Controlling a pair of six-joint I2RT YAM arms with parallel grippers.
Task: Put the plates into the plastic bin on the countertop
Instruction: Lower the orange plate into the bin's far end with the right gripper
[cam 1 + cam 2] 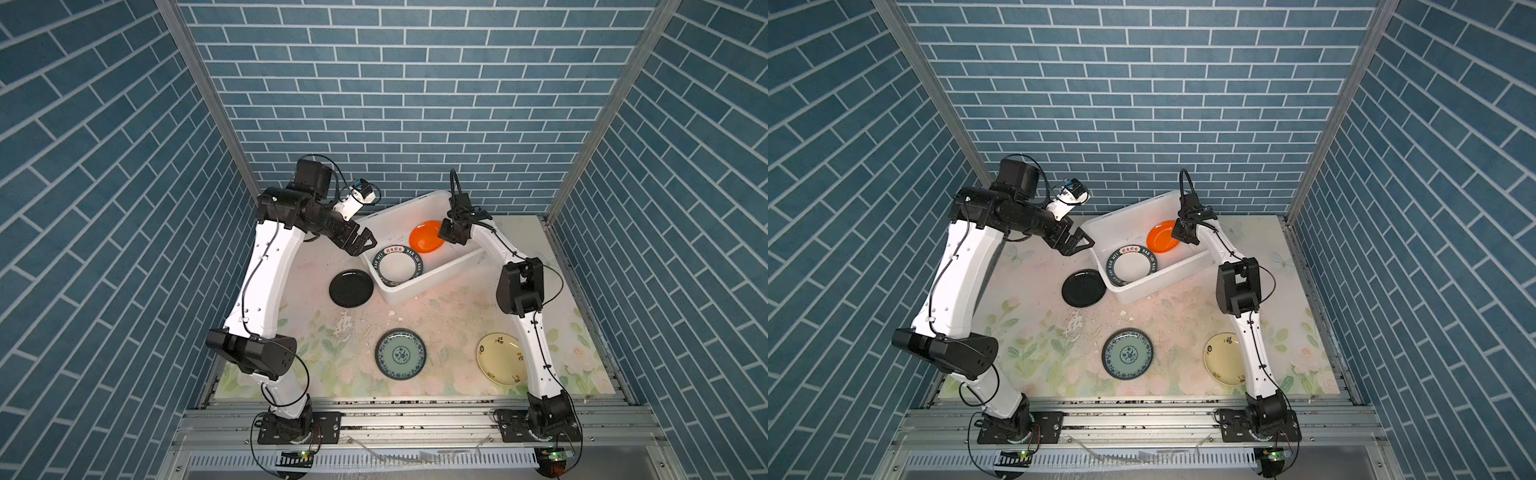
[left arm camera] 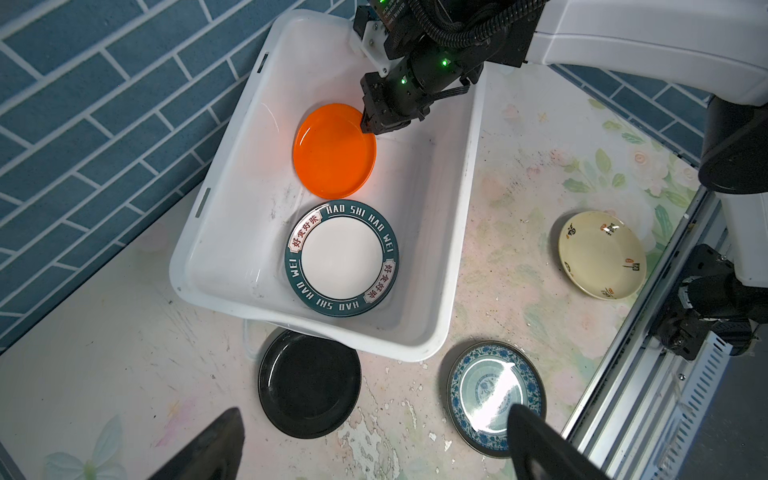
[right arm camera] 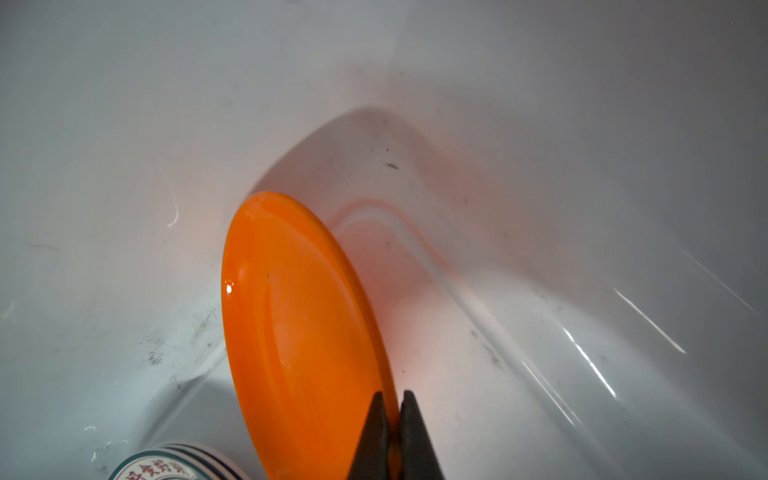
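Observation:
The white plastic bin [image 1: 428,286] [image 1: 1154,289] [image 2: 232,208] stands at the back of the flowered countertop [image 1: 440,316]. My right gripper [image 1: 445,237] [image 2: 368,126] [image 3: 392,399] is inside it, shut on the rim of a tilted orange plate [image 1: 424,237] [image 1: 1160,237] [image 2: 332,153] [image 3: 291,324]. A white plate with a dark lettered rim [image 1: 397,266] [image 2: 341,259] lies flat in the bin. On the countertop lie a black plate [image 1: 351,288] [image 2: 309,382] against the bin, a teal patterned plate [image 1: 401,354] [image 2: 486,390] and a cream-yellow plate [image 1: 496,359] [image 2: 600,255]. My left gripper [image 1: 368,245] [image 1: 1084,245] [image 2: 374,415] hangs open and empty beside the bin's left end.
Blue brick walls [image 1: 374,124] close in the back and both sides. A grey metal rail [image 1: 415,419] runs along the front with both arm bases on it. The right arm's upper arm partly covers the cream-yellow plate. A chipped patch [image 1: 345,324] marks the countertop just in front of the black plate.

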